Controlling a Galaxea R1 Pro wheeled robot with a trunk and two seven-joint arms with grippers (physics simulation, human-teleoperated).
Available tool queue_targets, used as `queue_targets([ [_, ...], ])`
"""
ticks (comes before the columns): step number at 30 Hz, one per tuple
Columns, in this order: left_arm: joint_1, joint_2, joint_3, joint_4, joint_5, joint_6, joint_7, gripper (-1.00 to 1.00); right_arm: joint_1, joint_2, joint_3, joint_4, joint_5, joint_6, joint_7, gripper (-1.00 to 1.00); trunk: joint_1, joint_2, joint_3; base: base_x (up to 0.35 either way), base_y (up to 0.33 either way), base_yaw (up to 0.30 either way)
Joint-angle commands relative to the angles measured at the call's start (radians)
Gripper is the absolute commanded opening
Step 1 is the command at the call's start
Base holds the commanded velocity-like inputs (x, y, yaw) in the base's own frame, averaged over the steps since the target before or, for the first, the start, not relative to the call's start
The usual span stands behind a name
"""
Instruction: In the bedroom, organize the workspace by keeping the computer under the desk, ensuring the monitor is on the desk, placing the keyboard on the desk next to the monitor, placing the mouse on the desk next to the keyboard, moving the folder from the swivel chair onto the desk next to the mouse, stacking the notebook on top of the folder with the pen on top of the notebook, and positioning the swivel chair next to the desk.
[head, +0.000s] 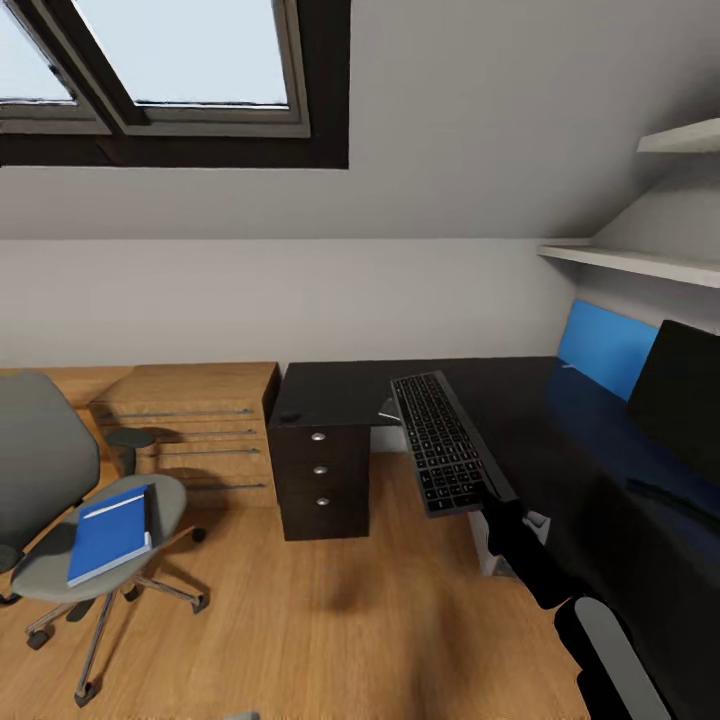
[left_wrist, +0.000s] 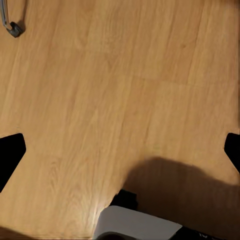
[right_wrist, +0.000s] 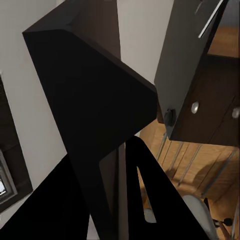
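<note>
Grey walls (head: 300, 290), skylight (head: 180, 50), wood floor (head: 330, 630)

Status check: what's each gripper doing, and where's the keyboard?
Right gripper shut on keyboard, held over desk edge. Left gripper open over floor. Folder on chair.

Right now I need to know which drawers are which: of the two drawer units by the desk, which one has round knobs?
The black three-drawer cabinet under the desk's end has round silver knobs. The light wooden drawer chest beside it has long thin bar handles instead.
</note>
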Motion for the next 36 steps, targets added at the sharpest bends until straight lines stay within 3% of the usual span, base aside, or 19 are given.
queue_targets([
  [1,-0.001,0.001,-0.004,-0.002,0.006,0.004,0.008,1.00,-0.001,0.000,-0.002,0.000,-0.006,0.005,0.001,-1.00,-0.004,0.006,0.002,-0.280,-0.244,0.000],
  [12,-0.001,-0.001,-0.004,0.000,0.004,0.004,0.008,1.00,-0.001,0.003,-0.016,0.001,-0.009,0.005,0.001,-1.00,-0.047,0.083,0.036,-0.275,-0.247,0.000],
  [20,-0.001,0.000,-0.004,0.000,0.005,0.004,0.007,1.00,-0.001,0.003,-0.032,0.006,-0.063,0.006,0.001,-1.00,-0.077,0.139,0.062,-0.273,-0.247,0.000],
  [36,-0.001,0.002,-0.004,0.000,0.005,0.003,0.008,1.00,-0.001,0.004,-0.036,0.026,-0.064,0.004,0.002,-1.00,-0.139,0.251,0.112,-0.273,-0.247,0.000],
])
